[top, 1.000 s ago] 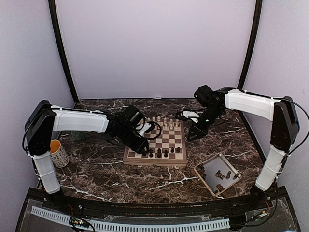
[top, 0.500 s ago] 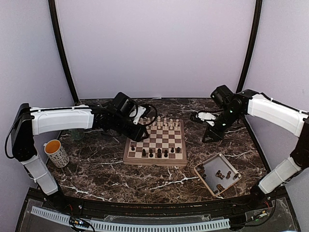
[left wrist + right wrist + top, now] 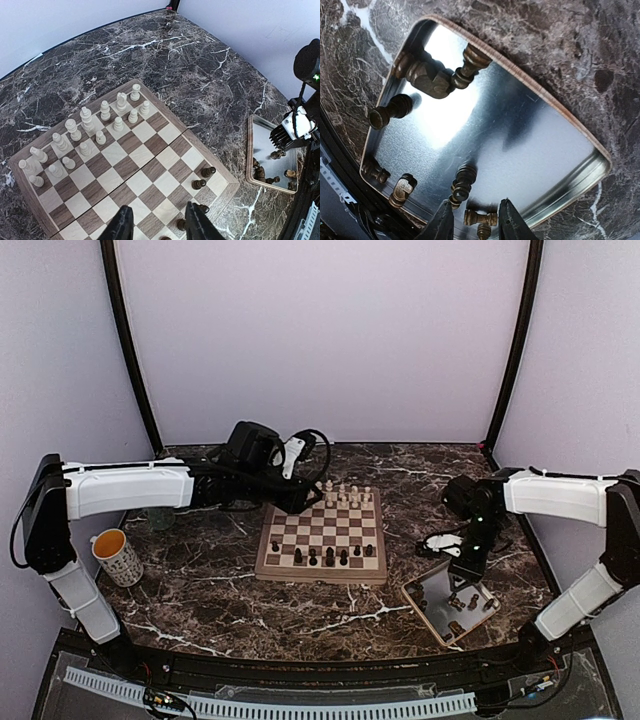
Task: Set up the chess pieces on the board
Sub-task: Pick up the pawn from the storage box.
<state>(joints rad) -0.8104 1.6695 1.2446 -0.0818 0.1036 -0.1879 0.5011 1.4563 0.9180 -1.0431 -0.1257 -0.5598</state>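
On the marbled table (image 3: 200, 600), the board (image 3: 320, 577) lies in the middle, between the two arms. Pale pieces (image 3: 87, 130) stand in two rows along its far edge. A handful of dark chess pieces (image 3: 313, 558) stand spread along its near edge, not in a full row. The left gripper (image 3: 160, 222) hovers above the board, near its far left corner. Its fingers stand apart with nothing between them, and bare checkered squares show through the gap. To the right of the board, near the table's front edge, sits a shallow square tray (image 3: 520, 130) with a shiny metal floor and a wooden rim. More dark pieces lie tipped over in it, mostly along its edges. Three lie touching in one corner and some of the others touch too. The right gripper (image 3: 465, 565) hangs just over the tray with its jaws parted. In the right wrist view one fallen dark piece lies in line with the gap between the fingertips, and the jaws are not closed on it. A mug (image 3: 118, 557) with orange inside stands at the table's left side, well apart from the board.
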